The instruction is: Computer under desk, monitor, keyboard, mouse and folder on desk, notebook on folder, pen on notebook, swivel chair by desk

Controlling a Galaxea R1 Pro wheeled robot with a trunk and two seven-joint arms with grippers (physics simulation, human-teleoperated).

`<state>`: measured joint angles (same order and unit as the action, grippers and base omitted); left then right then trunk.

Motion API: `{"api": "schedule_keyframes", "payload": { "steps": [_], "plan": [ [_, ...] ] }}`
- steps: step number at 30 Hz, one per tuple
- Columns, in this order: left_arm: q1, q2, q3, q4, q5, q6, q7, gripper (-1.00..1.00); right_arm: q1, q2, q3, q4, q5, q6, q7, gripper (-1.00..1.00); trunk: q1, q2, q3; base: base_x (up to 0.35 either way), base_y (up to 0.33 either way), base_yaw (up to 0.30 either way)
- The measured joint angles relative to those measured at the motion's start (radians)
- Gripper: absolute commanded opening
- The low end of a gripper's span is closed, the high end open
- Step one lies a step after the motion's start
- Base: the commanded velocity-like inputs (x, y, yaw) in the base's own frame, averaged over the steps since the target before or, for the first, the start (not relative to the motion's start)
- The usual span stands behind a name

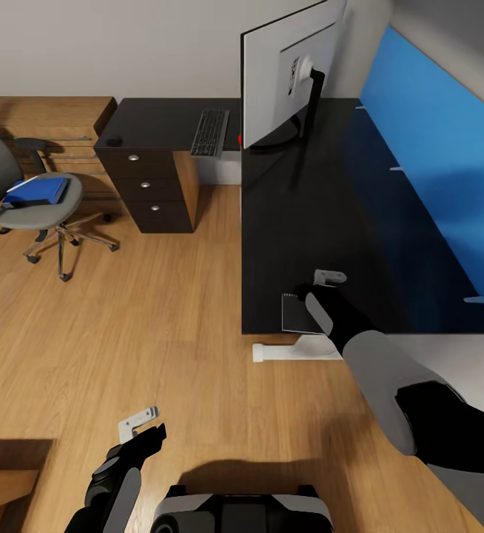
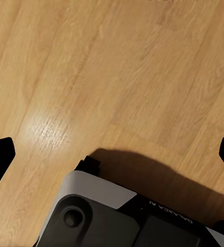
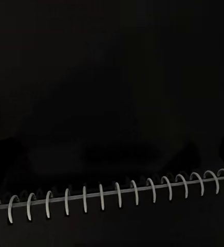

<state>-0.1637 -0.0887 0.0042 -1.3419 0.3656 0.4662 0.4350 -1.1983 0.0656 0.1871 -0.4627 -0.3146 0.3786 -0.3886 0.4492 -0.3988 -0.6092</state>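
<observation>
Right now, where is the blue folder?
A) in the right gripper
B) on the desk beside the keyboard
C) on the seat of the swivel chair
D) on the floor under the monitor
C: in the head view the folder lies flat on the grey seat of the swivel chair, well away from the desk.

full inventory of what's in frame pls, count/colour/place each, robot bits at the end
desk: 1, glossy black top, L-shaped, along the walls
drawer unit: 1, dark with silver knobs, under the desk's far wing
monitor: 1, light grey back, on the desk by the corner
keyboard: 1, dark grey, on the desk beside the monitor
notebook: 1, dark, spiral-bound, at the desk's near edge under the right gripper
swivel chair: 1, grey, on the wood floor away from the desk
folder: 1, bright blue, on the chair seat
wall panel: 1, blue, behind the desk
left gripper: 1, black, over the floor, open
right gripper: 1, black, at the notebook
</observation>
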Motion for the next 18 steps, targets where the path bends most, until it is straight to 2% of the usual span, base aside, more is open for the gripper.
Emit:
{"api": "schedule_keyframes", "payload": {
  "steps": [18],
  "plan": [
    [0.000,-0.001,-0.001,0.000,0.000,0.000,0.000,1.00,0.000,0.000,0.001,0.008,-0.008,-0.024,0.000,1.00,0.000,0.000,0.000,-0.019,0.000,0.000]
  ]
}}
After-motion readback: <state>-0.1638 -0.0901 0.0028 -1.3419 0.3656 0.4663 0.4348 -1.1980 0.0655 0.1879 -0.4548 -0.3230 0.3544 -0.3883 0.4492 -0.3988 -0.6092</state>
